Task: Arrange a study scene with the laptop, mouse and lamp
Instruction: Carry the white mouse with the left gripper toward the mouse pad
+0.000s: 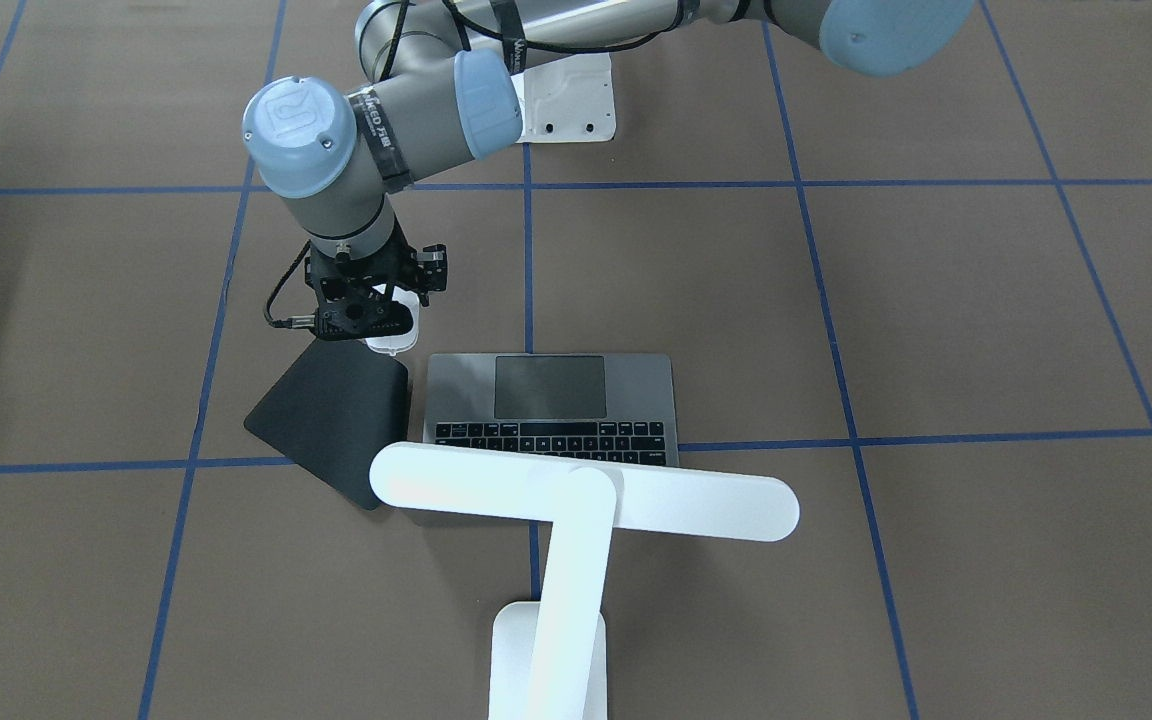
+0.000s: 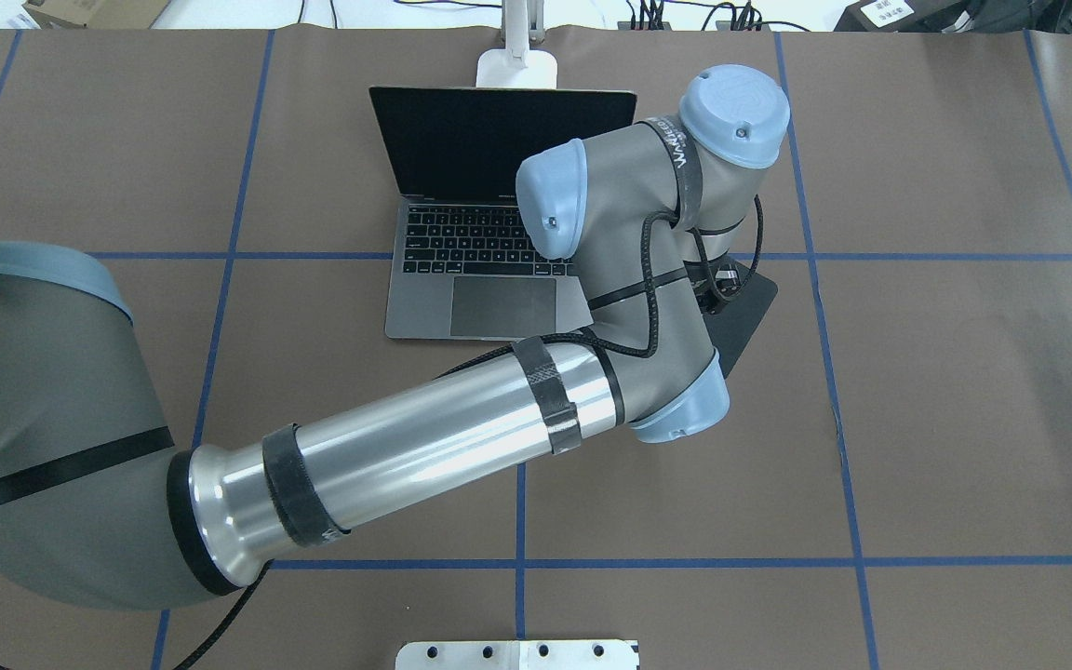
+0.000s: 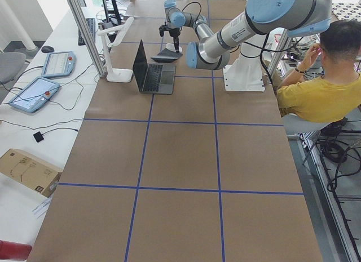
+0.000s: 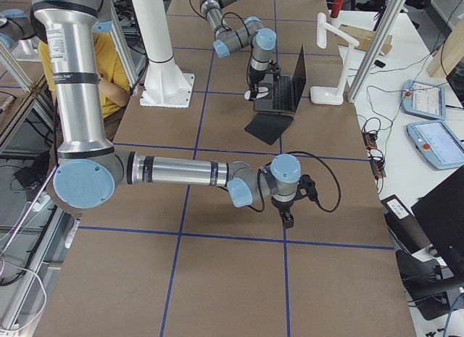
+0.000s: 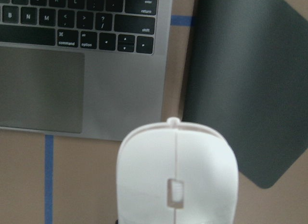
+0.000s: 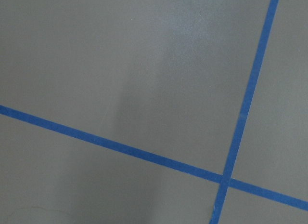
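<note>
The left gripper [image 1: 374,320] is closed on the mouse [image 1: 400,336], a small glossy white oval that fills the lower part of the left wrist view. The fingers themselves are hidden. The mouse is held above the brown table [image 1: 936,300], its nose pointing toward the gap between the laptop's front corner and the mouse pad.

The mouse pad [image 1: 336,420] is black with rounded corners. It lies flat and turned on a diagonal, just beside the laptop on the robot's right, with a thin strip of table showing between them.

The laptop [image 1: 646,385] is grey metal with black keys and a large trackpad. It sits open facing the robot, its screen dark in the overhead view.

The lamp [image 1: 586,495] is white and T-shaped. Its base stands just behind the laptop's screen, on the side away from the robot, and its long bar head reaches over the top of the laptop.

The left arm crosses in front of the laptop to reach the pad.

The right gripper [image 4: 288,221] points down, well apart from the laptop, near a crossing of blue tape lines. I cannot tell whether its fingers are apart or together.

A person in a yellow shirt [image 3: 316,93] sits beside the robot's white pedestal [image 3: 243,76].
</note>
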Controlling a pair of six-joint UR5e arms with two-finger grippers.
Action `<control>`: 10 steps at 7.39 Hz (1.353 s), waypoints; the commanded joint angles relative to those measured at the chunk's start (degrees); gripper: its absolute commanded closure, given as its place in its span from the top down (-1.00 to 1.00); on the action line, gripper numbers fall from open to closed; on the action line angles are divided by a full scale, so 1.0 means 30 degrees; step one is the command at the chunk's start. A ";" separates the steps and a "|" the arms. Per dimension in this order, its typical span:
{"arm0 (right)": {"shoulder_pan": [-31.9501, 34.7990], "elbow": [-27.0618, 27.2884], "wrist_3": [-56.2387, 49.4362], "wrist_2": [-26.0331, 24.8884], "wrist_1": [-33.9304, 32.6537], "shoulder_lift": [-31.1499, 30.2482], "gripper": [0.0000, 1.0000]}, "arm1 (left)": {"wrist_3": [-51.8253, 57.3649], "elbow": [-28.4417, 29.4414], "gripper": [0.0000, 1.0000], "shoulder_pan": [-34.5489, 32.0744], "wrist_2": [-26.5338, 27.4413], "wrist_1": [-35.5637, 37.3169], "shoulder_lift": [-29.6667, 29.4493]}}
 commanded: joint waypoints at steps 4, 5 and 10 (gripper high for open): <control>0.0000 -0.0177 0.0051 0.0029 -0.0002 -0.0163 0.99 | -0.1514 0.5899 -0.24 0.0515 0.3576 -0.4993 -0.2424; -0.0029 -0.0206 0.0051 0.0058 -0.0002 -0.0163 0.99 | -0.1662 0.6112 -0.19 0.0836 0.3904 -0.5439 -0.2543; 0.0000 -0.0265 0.0081 0.0117 -0.0002 -0.0163 0.99 | -0.2777 0.6553 0.05 0.2099 0.5721 -0.6291 -0.2983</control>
